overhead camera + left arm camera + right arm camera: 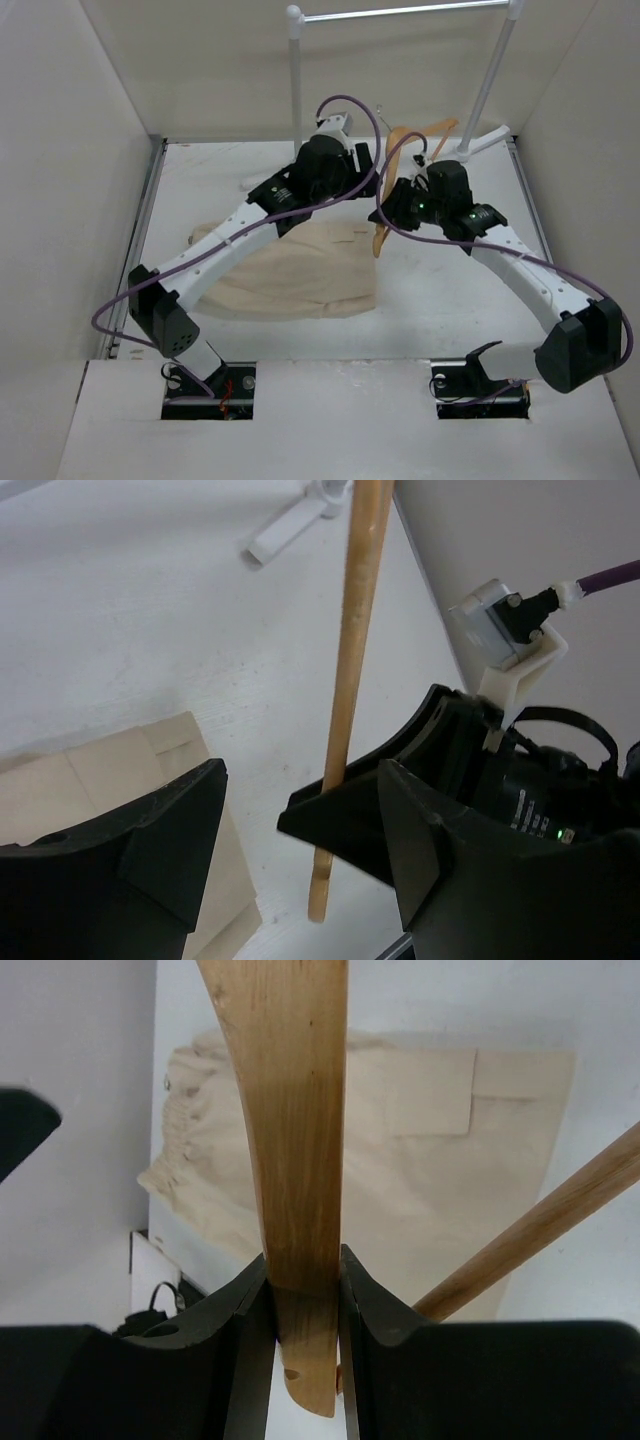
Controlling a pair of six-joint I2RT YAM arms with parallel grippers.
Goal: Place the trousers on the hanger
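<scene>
The beige trousers (300,270) lie flat on the table, left of centre. They also show in the right wrist view (440,1150) and the left wrist view (110,770). The wooden hanger (381,238) stands tilted above the trousers' right edge, with its hook end toward the back. My right gripper (396,206) is shut on one flat arm of the hanger (295,1140), its jaws (305,1295) pressing both sides. The crossbar (545,1225) runs off to the right. My left gripper (362,165) is open and empty (300,780), with the hanger's rod (350,660) just beyond its jaws.
A white garment rack (296,80) stands at the back, with its foot (290,525) on the table near the hanger. White walls enclose the table on the left, right and back. My right gripper's black body (480,810) sits close beside my left fingers.
</scene>
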